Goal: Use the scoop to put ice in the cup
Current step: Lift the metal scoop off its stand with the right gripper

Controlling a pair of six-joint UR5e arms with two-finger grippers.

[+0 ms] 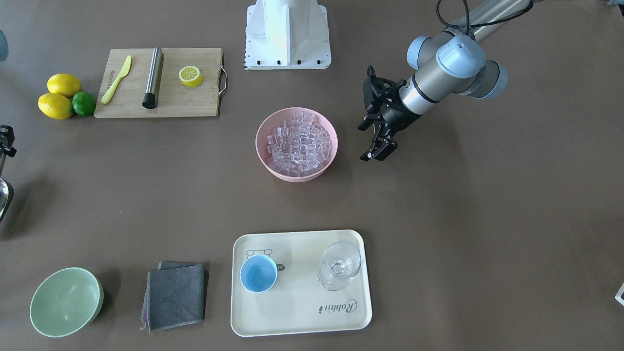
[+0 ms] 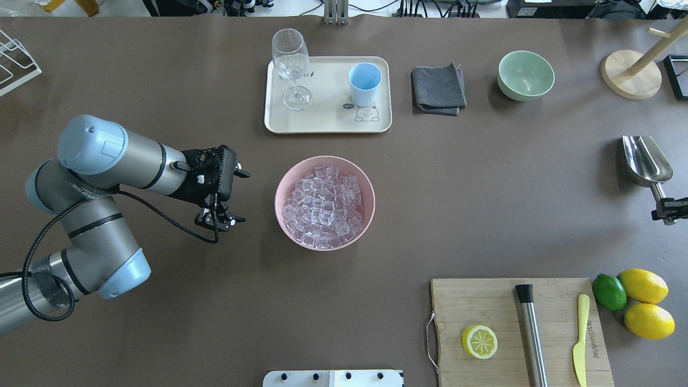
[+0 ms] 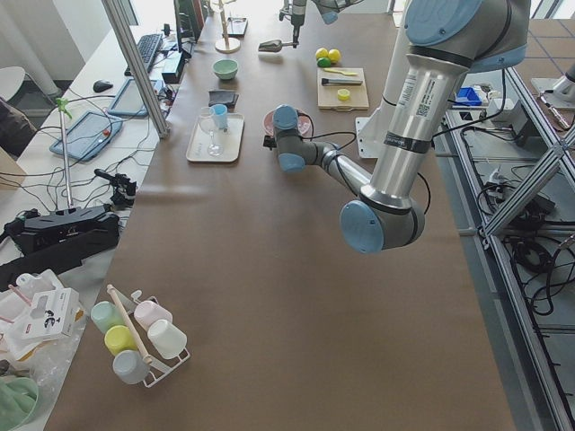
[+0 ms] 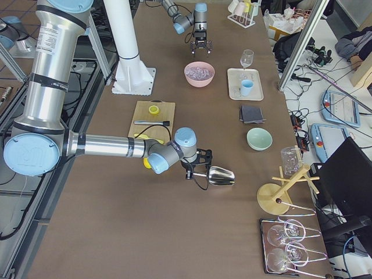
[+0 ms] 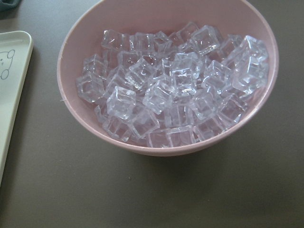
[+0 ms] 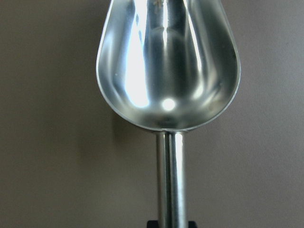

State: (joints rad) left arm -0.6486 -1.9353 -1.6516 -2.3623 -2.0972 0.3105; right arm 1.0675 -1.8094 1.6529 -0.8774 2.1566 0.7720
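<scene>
The right gripper is clenched on the handle of the empty scoop, well apart from the pink bowl holding the ice. The left gripper hangs beside the bowl, fingers spread and empty. The scoop should enter the bowl shallowly, then level out for travel to the cup beyond.

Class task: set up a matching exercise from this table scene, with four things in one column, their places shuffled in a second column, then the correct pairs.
Things
1. ice
2. cup
3. scoop
4. lemon half

Places
A. on the wooden board
B. held by the right tool
C. in the pink bowl
D. on the cream tray

Pairs: 1-C, 2-D, 3-B, 4-A
</scene>
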